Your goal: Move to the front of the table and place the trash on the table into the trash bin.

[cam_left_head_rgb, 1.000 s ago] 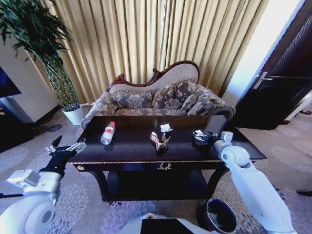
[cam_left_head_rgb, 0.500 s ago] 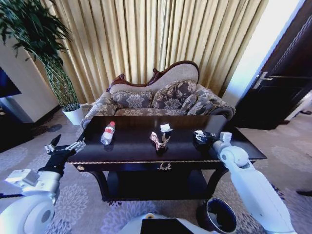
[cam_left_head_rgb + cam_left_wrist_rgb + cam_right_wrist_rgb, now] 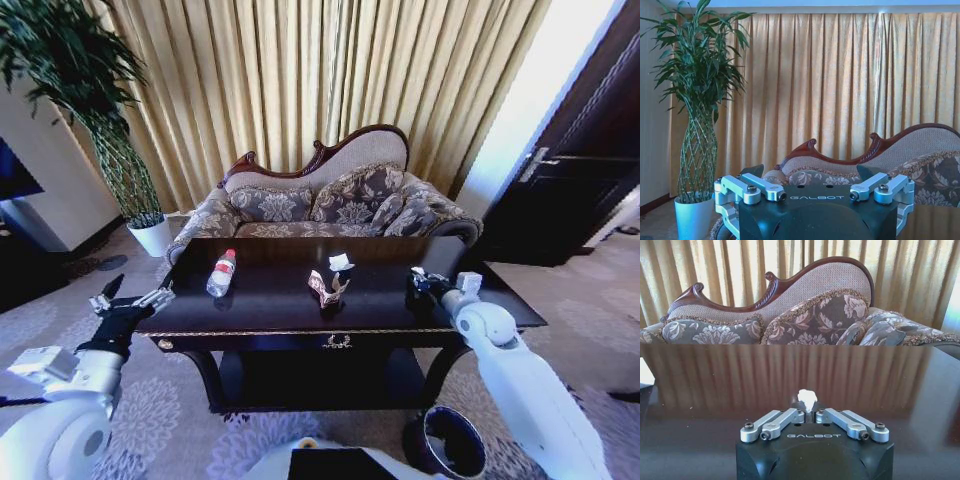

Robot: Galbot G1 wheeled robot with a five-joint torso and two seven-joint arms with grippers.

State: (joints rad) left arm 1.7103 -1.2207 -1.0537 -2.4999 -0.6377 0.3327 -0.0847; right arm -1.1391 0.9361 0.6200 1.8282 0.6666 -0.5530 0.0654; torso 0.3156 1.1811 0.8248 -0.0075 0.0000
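The right gripper (image 3: pixel 809 410) sits low over the right part of the dark counter (image 3: pixel 270 300), its fingers (image 3: pixel 790 415) clamped on a small white scrap (image 3: pixel 807 397). The left gripper (image 3: pixel 130 300) hangs off the counter's left end, fingers spread apart. On the counter lie a bottle (image 3: pixel 221 273) at left, a crumpled wrapper (image 3: pixel 328 288) in the middle and another white scrap (image 3: pixel 341 263) behind it. The bin (image 3: pixel 447 443) stands on the floor below the right arm.

Head camera high over table (image 3: pixel 280 300), wrist cameras low, all facing sofa (image 3: pixel 330 205)
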